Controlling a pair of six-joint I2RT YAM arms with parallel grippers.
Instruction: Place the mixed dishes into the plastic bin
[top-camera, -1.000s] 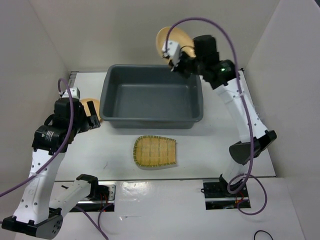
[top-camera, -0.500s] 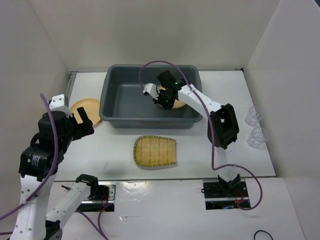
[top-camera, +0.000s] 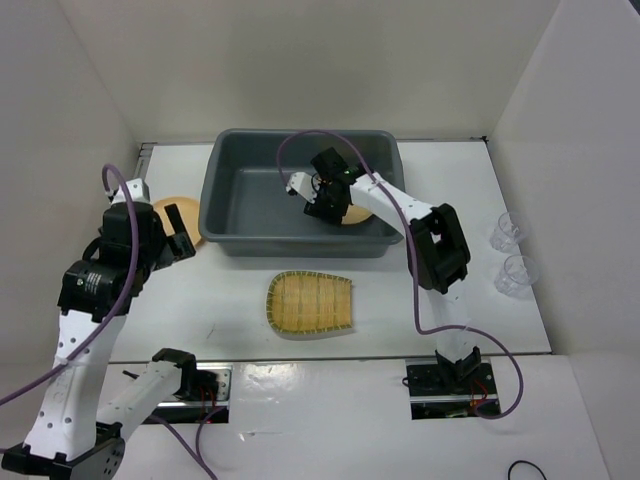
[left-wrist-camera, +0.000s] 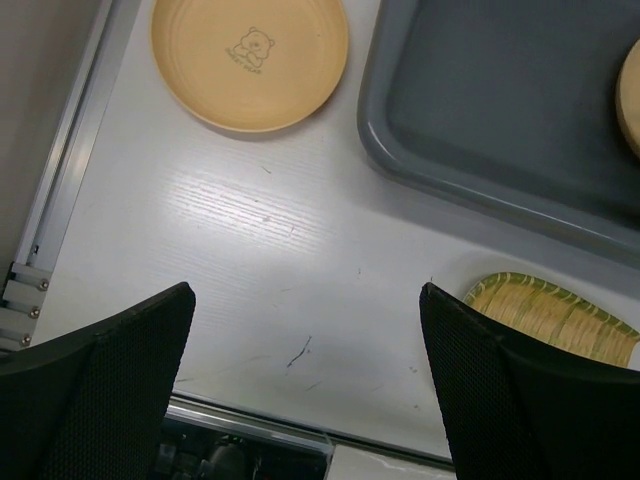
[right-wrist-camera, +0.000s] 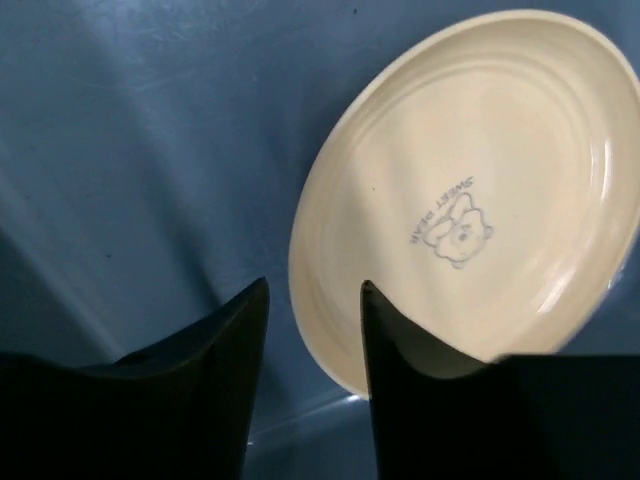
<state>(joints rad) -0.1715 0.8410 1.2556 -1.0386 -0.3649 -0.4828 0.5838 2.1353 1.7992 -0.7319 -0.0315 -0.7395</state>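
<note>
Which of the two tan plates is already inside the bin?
The plate at the right gripper; the other plate lies on the table, left of the bin.

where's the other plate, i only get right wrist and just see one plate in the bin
observer: the other plate is on the table, just left of the bin
operator: anything else still out
observer: a fan dish lies on the table in front of the bin
operator: and the cups
observer: two cups stand at the table's right side, outside the bin
</note>
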